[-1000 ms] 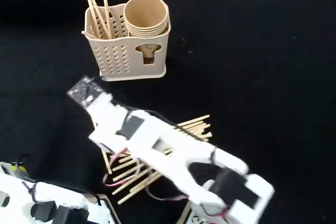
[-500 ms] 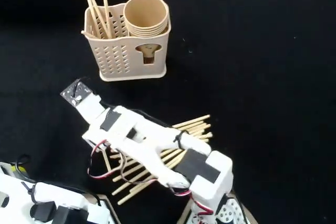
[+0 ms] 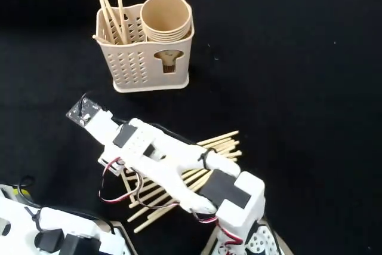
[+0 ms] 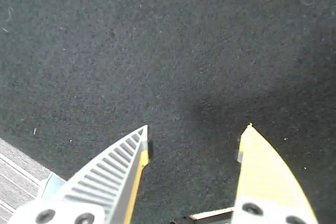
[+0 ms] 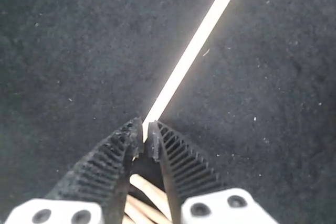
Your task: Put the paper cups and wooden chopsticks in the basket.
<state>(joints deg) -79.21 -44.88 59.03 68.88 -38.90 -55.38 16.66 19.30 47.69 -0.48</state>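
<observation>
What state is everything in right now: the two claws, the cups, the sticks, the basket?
Left claw: open, holding nothing.
Right claw: shut on one chopstick.
Paper cups: stacked, upright in the basket.
Chopsticks in basket: standing, leaning.
Chopstick pile: loose on the table.

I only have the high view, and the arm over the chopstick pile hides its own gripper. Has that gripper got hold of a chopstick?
Observer: Yes. The right wrist view shows the right gripper shut on the end of one wooden chopstick.
Operator: Anything else caught in it?
Observer: No. The other chopsticks lie behind the fingertips, outside the grip.
Operator: And the other arm?
Observer: The left gripper is open over bare black cloth, holding nothing.
</observation>
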